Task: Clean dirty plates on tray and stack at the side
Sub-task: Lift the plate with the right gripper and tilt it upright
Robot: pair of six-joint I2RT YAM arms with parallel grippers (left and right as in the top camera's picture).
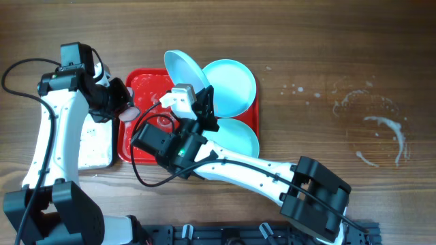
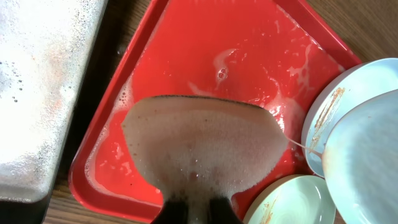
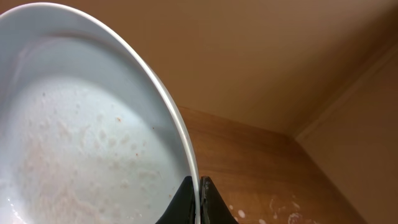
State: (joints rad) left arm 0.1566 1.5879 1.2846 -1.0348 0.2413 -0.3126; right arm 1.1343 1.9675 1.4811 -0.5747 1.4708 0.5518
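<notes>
left hand tight on foamy sponge, right hand tight on rim of tilted plate

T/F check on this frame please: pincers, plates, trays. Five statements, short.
1. The right pincer clamps a plate by its rim, tilted up off the tray. True.
2. The left pincer is empty. False: it holds a foamy sponge.
3. All three plates lie flat on the red tray. False: only the back plate and the front plate rest there.
4. The red tray is streaked with suds. True.
5. The silvery tray sits on the right arm's side. False: it lies beside the red tray on the left arm's side.
</notes>
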